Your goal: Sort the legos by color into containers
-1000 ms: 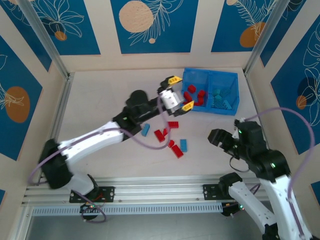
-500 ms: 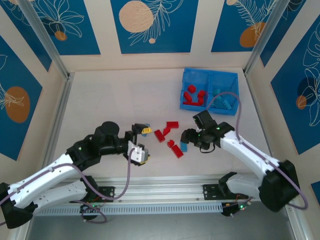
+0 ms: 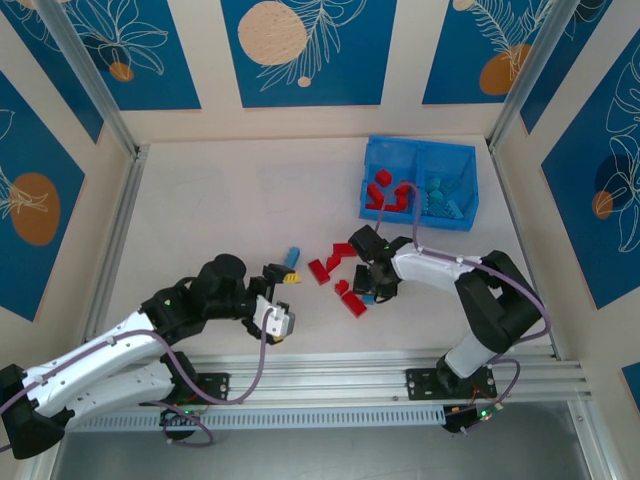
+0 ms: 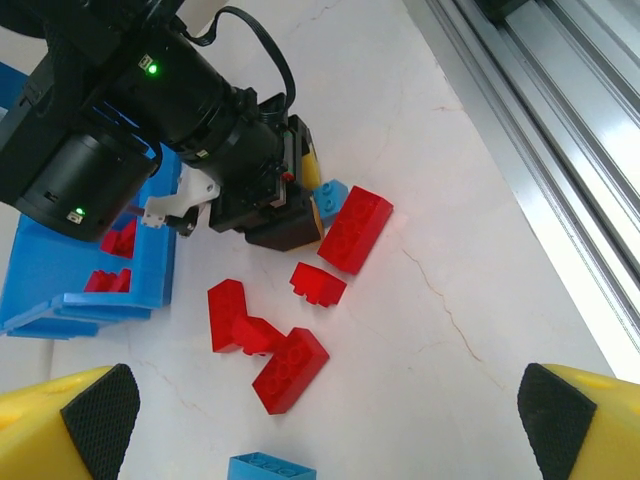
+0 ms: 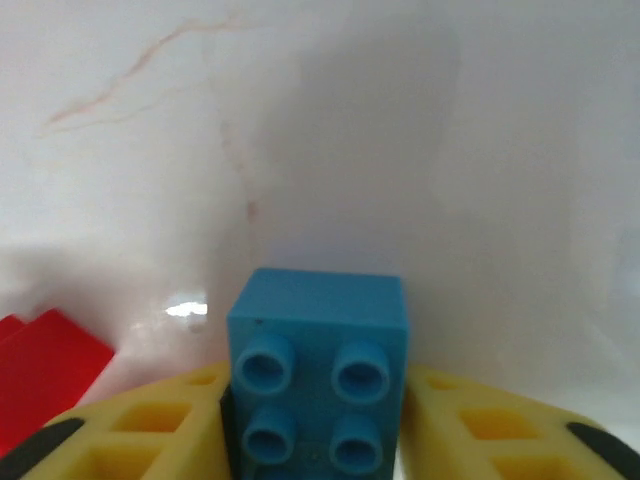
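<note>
right hand (image 3: 368, 284) has just clenched on a blue brick (image 5: 318, 370), left hand (image 3: 284, 298) released and withdrawn near; bin's (image 3: 473, 185) right side next.

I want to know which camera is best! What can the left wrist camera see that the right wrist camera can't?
Left wrist camera: the blue bin with red bricks inside, a loose red pile, and the right arm. Right wrist camera: four round studs on the blue brick, up close. Both: that blue brick in the right gripper, a red brick beside it, and the white table.
</note>
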